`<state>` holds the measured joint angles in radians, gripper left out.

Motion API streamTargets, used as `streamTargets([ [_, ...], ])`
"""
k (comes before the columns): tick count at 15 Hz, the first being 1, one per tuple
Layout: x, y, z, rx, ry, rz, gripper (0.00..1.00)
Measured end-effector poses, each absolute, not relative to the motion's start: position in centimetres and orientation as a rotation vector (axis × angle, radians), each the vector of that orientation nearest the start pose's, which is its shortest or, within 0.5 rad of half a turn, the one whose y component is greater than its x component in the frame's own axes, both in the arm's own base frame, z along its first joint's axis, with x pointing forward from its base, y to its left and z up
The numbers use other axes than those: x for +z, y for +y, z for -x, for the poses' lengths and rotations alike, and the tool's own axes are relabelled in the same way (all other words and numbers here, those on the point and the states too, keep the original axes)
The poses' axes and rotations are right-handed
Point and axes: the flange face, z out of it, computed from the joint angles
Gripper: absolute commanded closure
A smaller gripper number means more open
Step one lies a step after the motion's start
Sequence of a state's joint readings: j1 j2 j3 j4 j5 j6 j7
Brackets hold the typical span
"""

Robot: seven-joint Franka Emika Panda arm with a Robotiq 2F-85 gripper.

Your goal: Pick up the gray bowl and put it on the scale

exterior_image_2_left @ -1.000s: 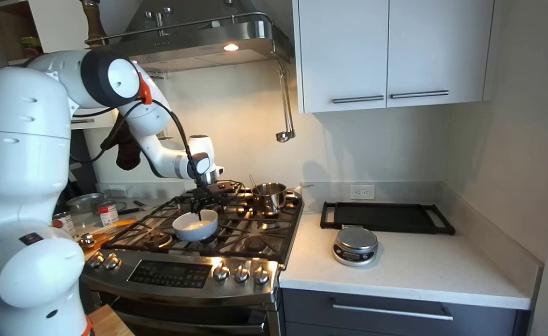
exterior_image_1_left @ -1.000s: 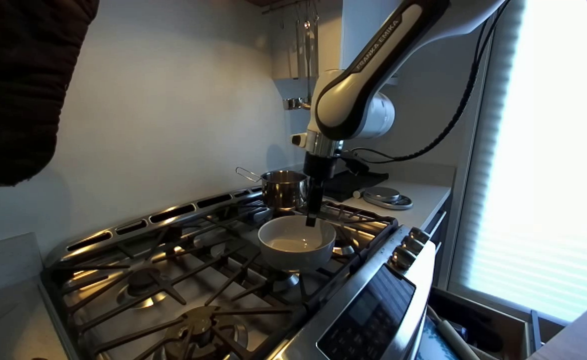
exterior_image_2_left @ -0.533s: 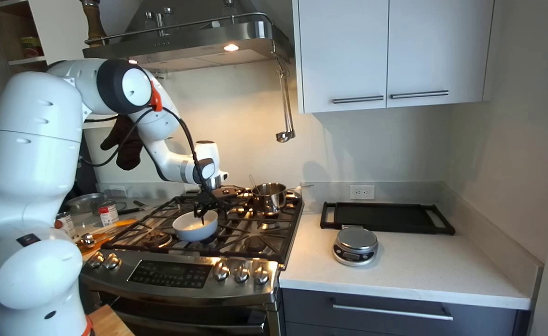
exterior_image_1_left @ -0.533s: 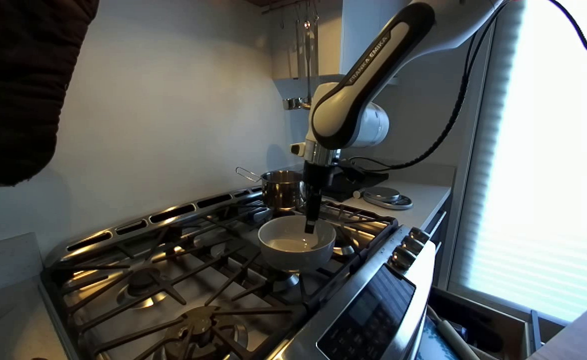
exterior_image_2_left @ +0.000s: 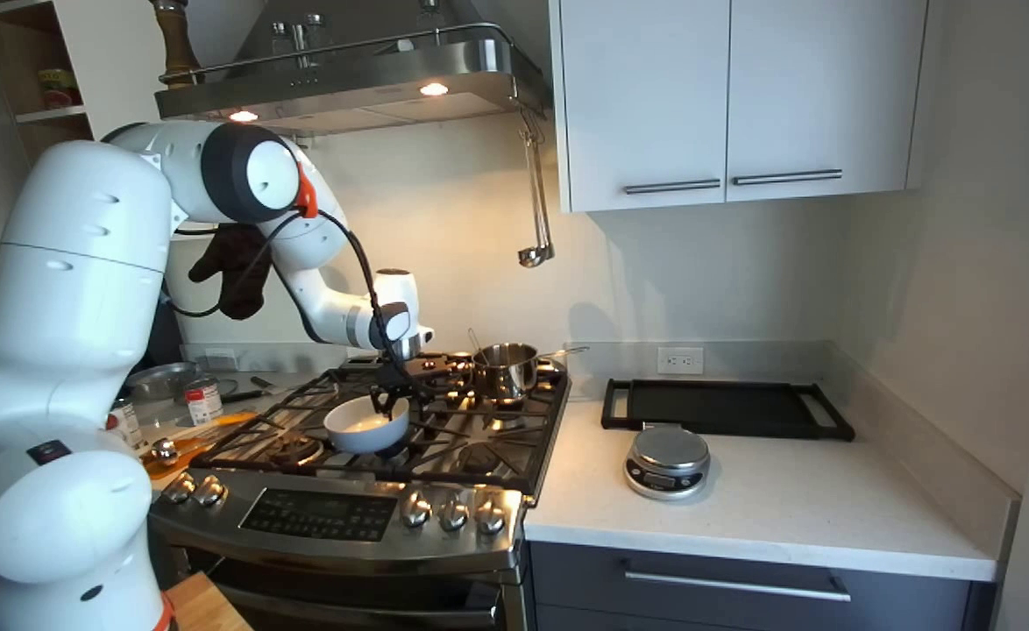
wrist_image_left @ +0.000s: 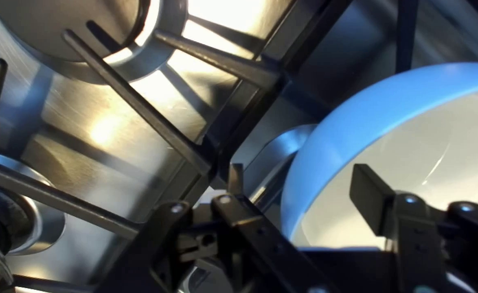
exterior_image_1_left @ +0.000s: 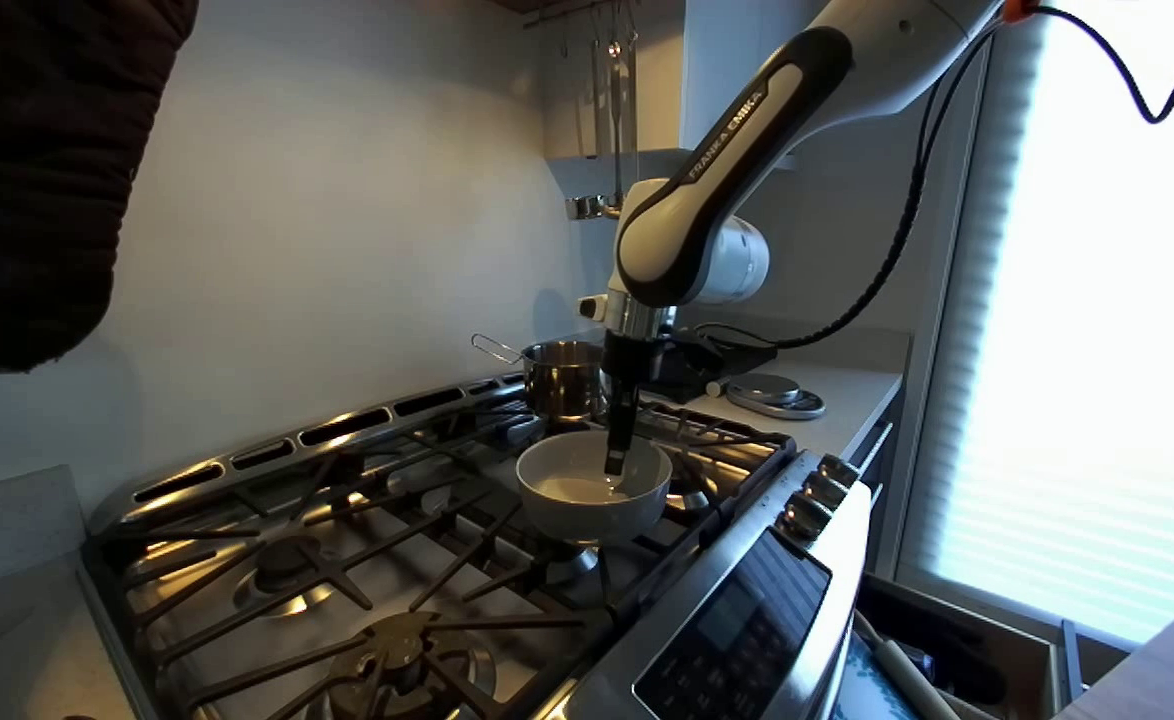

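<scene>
The gray bowl (exterior_image_1_left: 587,518) sits upright on the stove grates. It shows in both exterior views (exterior_image_2_left: 365,440), and its outside looks blue in the wrist view (wrist_image_left: 336,138). My gripper (wrist_image_left: 302,189) is open and empty. In the wrist view one finger is outside the bowl's wall and the other is over its pale inside, with the rim between them. In an exterior view a fingertip of the gripper (exterior_image_1_left: 614,462) reaches below the rim into the bowl. The scale (exterior_image_2_left: 670,447), round and silver with a display and buttons, stands on the white counter, also in an exterior view (exterior_image_1_left: 767,388).
A shiny metal pot (exterior_image_2_left: 504,379) with a handle stands on the stove behind the bowl. A black tray (exterior_image_2_left: 716,409) with handles lies on the counter behind the scale. A dark oven mitt (exterior_image_1_left: 37,180) hangs by the wall. Ladles (exterior_image_2_left: 535,193) hang below the hood.
My gripper has moved down, and a fingertip has gone deeper into the bowl. The arm has lowered and swung slightly. The bowl and scale have not moved.
</scene>
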<state>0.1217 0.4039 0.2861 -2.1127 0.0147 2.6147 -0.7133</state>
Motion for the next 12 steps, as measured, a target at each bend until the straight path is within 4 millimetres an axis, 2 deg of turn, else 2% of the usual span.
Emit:
streamTargets([
  [5,24.2,23.65,-54.43,-0.15,-1.562,2.595,0.99],
  [12,24.54,23.76,-54.5,-0.102,-1.52,2.593,0.98],
])
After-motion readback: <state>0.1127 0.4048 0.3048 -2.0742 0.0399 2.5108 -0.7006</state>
